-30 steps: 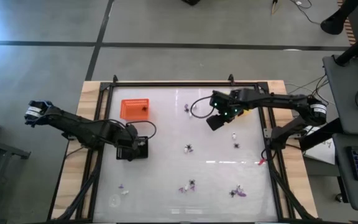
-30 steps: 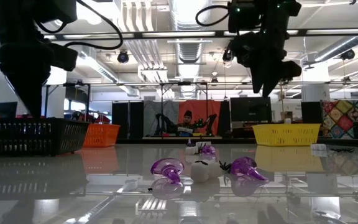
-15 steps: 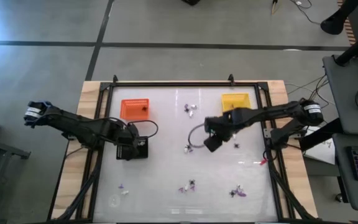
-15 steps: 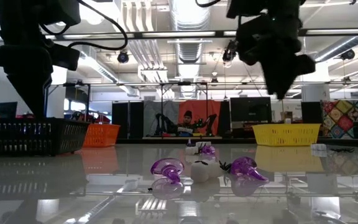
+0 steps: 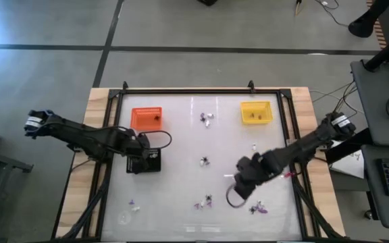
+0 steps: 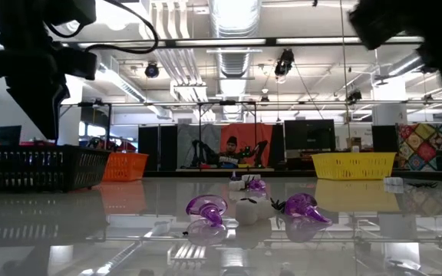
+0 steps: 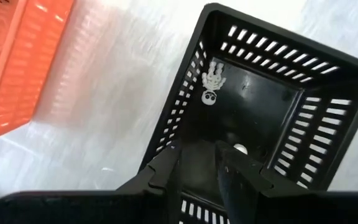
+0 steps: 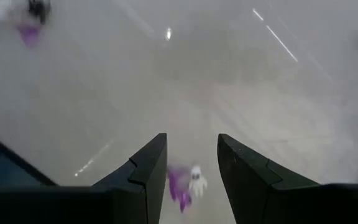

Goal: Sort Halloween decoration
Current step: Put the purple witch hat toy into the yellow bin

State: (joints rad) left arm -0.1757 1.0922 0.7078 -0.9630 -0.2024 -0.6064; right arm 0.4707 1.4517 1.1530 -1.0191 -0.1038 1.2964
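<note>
My right claw (image 5: 237,196) hangs with fingers spread, empty, above a purple-and-white trinket (image 8: 185,182) near the worktop's (image 5: 181,152) front edge; my left claw (image 7: 197,167), parted, empty, hovers over the black basket (image 7: 278,112).

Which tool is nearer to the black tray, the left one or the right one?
Left. The left tool hangs directly over the black tray, open. The right tool is far across the table, open above the purple and white trinkets near the front edge.
</note>
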